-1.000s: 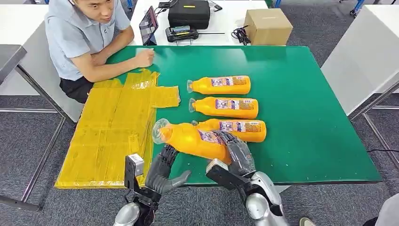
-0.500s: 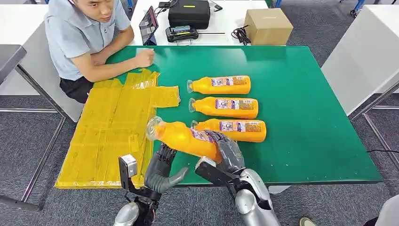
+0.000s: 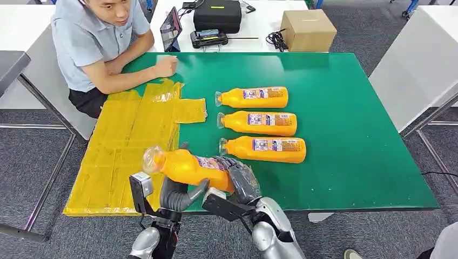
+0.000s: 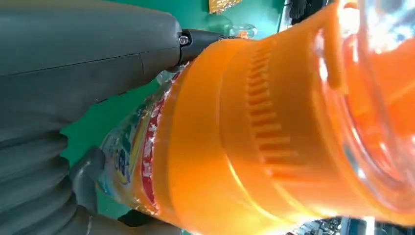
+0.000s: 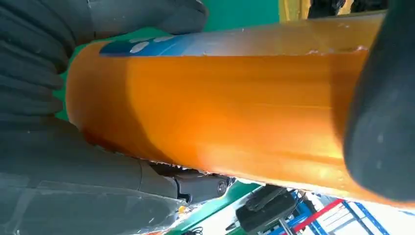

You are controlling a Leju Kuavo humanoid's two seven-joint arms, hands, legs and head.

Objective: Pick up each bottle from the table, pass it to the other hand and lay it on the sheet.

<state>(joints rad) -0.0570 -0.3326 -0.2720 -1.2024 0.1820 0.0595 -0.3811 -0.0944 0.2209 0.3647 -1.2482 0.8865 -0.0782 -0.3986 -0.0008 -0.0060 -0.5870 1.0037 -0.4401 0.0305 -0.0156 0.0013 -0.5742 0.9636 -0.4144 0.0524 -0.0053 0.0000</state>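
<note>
Closest to the robot, its right hand (image 3: 240,181) is wrapped around the labelled body of an orange bottle (image 3: 186,166), held lying sideways above the counter's (image 3: 345,135) near edge with its clear cap pointing left. A second ago that bottle was further right, just in front of the nearest bottle in the row; now it has been carried left, and its cap hangs over the edge of the yellow sheet (image 3: 121,154). The left hand (image 3: 178,195) has come up under the bottle's neck end, thumb out to the right and fingers curled up behind the bottle. Whether it has really closed on the bottle I cannot tell; the left wrist view has the thumb right alongside the orange neck.

Beyond that, three more bottles lie on their sides in a neat row on the green top, caps to the left: the nearest bottle (image 3: 264,149), the middle bottle (image 3: 259,123) and the far bottle (image 3: 254,97). They have not moved.

At the far left corner a person (image 3: 97,43) sits leaning in, a fist resting on the counter just past the sheet. Behind stands a white table (image 3: 259,24) with a tablet (image 3: 170,28), a black case (image 3: 217,14) and a cardboard box (image 3: 308,29).
</note>
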